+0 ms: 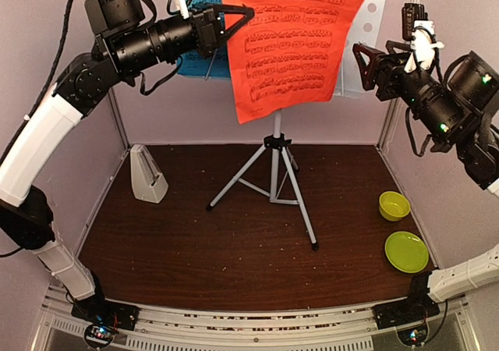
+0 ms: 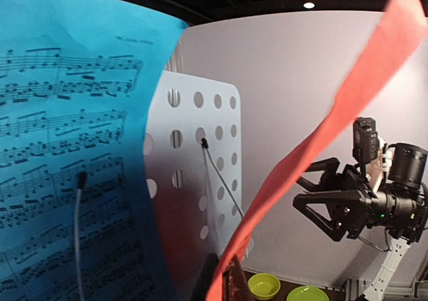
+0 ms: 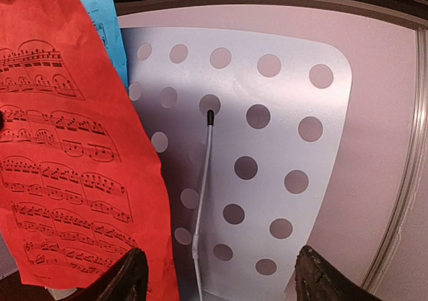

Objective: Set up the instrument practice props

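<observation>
Red-orange sheet [image 1: 288,39] hangs creased, seemingly against stand [image 3: 274,147].

Sited at middle of table [image 1: 195,242] on tripod legs [image 1: 273,175]: stand desk [image 1: 368,31], with front music sheet [image 1: 288,39] hanging before it and second music sheet [image 2: 67,147] at its left. Left of legs, on table: metronome [image 1: 146,175]. Right of legs: bowl [image 1: 394,205] behind plate [image 1: 406,251].

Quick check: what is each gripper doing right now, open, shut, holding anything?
Left gripper: closed on the edge of the red-orange music sheet.
Right gripper: open, holding nothing.
</observation>
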### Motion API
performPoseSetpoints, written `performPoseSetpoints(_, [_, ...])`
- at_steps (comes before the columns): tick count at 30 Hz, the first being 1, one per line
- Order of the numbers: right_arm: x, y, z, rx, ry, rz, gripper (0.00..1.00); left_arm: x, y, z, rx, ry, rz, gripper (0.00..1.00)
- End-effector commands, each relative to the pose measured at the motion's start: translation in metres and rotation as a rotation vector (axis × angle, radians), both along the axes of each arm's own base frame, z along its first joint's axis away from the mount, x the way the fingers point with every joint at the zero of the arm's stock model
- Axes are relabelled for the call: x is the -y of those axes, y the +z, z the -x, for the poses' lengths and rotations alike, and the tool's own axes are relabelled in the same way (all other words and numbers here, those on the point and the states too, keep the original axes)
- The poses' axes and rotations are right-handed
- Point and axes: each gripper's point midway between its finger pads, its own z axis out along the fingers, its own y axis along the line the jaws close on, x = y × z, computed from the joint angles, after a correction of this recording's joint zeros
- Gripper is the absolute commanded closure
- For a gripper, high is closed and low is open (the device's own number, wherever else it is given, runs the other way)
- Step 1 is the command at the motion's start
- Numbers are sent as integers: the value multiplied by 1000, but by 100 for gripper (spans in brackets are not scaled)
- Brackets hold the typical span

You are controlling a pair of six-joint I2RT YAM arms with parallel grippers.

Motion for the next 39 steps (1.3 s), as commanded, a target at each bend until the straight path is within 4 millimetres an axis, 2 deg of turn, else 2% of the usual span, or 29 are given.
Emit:
performPoseSetpoints(1, [12,20,-12,19,-65,-33,25,-25,15,-37,-46,144,51,100])
performPoseSetpoints(3, [9,26,-19,24,-72,-38,25,-30,16,-52,-79,165,72,100])
performPoseSetpoints(6, [3,31,-31,25,-84,-27,27,-35,22,-60,-62,182,96,100])
performPoseSetpoints(15, [-19,36,-58,17,-73,-29,39,-37,35,-60,43,208,140,100])
performPoseSetpoints(18, [-24,32,-69,5,-96,-17,44,-41,42,-57,98,236,161,100])
performPoseSetpoints(28, [-22,32,-88,1,-134,-16,61,-43,59,-49,190,262,166,100])
performPoseSetpoints(33, [-19,34,-93,2,-133,-35,70,-45,59,-51,210,292,158,100])
performPoseSetpoints(37, [-25,31,-99,-9,-117,-31,72,-45,59,-51,218,300,156,100])
performPoseSetpoints(39, [-27,31,-99,-11,-109,-31,76,-44,59,-51,222,303,156,100])
